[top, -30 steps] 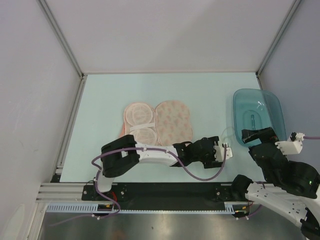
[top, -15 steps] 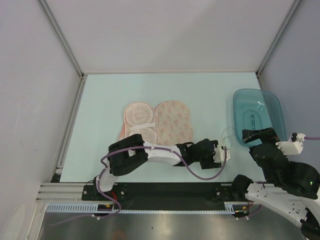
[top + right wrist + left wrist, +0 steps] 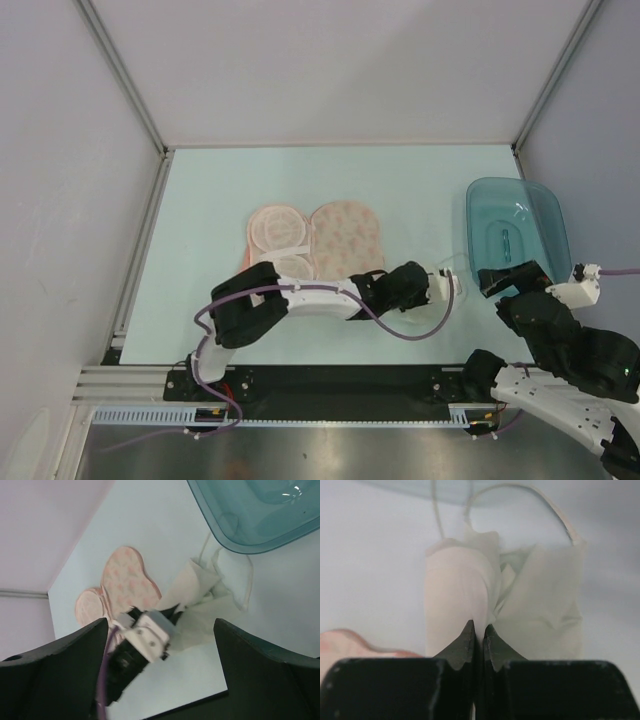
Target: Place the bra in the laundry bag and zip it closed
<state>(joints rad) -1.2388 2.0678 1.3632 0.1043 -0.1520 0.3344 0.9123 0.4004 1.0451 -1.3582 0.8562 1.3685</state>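
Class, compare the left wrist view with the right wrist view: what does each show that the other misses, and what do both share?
Left wrist only: a close view of the left gripper's fingertips pinched shut on the bra. Right wrist only: the right gripper spread open. Both: the left gripper, the bra with its strap loop, some of the laundry bag, and the teal tray at its edge.

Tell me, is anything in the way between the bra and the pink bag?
Nothing visible. The left gripper pinches the bra; only bare table lies between it and the bag. The tray sits on the far side.
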